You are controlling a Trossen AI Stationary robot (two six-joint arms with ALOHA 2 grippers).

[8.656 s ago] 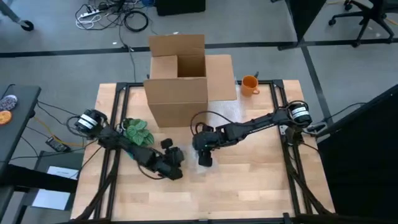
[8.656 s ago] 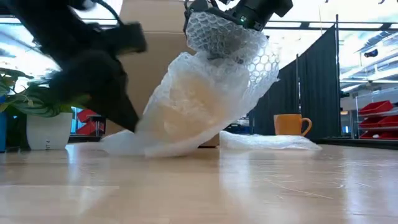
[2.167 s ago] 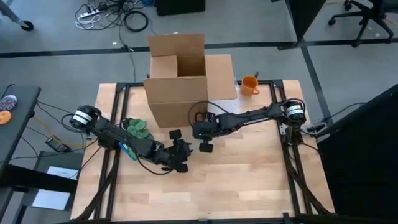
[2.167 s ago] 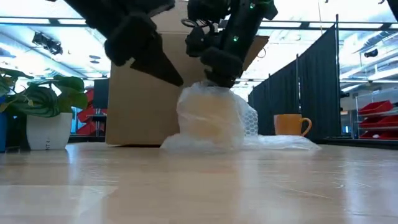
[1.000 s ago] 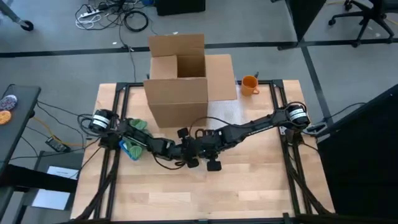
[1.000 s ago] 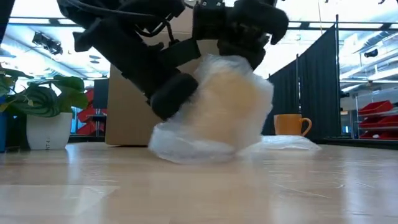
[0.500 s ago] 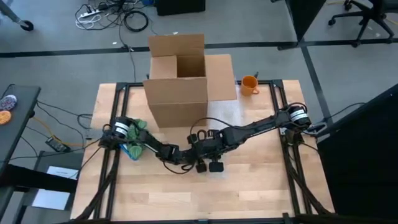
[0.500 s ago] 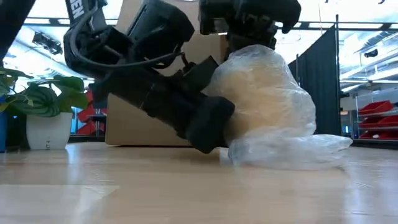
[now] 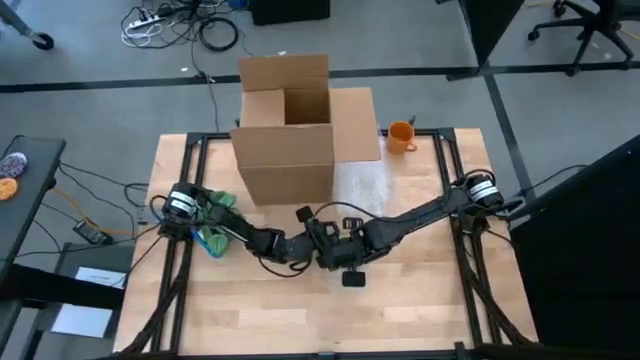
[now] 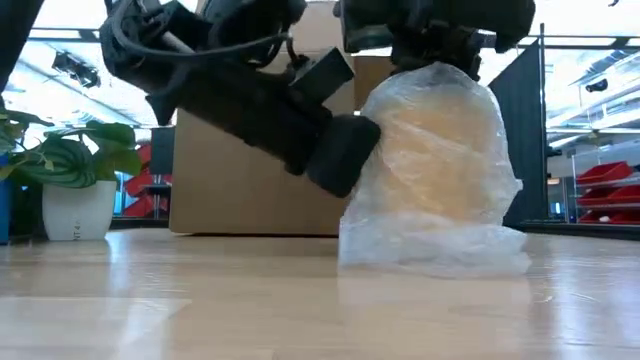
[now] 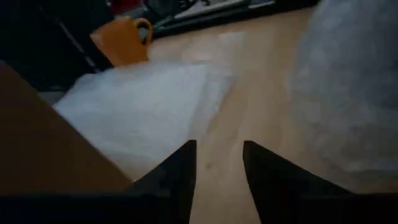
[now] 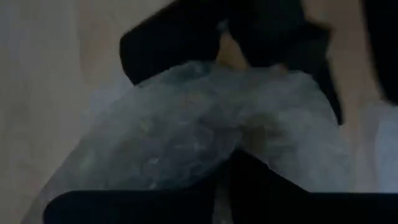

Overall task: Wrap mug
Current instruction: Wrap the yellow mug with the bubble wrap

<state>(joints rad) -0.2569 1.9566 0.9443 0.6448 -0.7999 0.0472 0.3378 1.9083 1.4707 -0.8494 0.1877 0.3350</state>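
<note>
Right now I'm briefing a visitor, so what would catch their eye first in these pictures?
The bubble-wrapped bundle standing mid-table, with the right gripper on its top and the left gripper against its side. Behind it stands an open cardboard box at the table's far edge, with an orange mug beside it at the far right corner.

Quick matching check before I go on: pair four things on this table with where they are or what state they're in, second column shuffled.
Things:
1. wrapped mug
2. orange mug
3. plant
4. box

Places or states:
A. far right corner of the table, bare
B. table's left edge, under the left arm
C. mid-table, upright in bubble wrap, right claw on top
D. far side of the table, flaps open

Pairs: 1-C, 2-A, 3-B, 4-D
</note>
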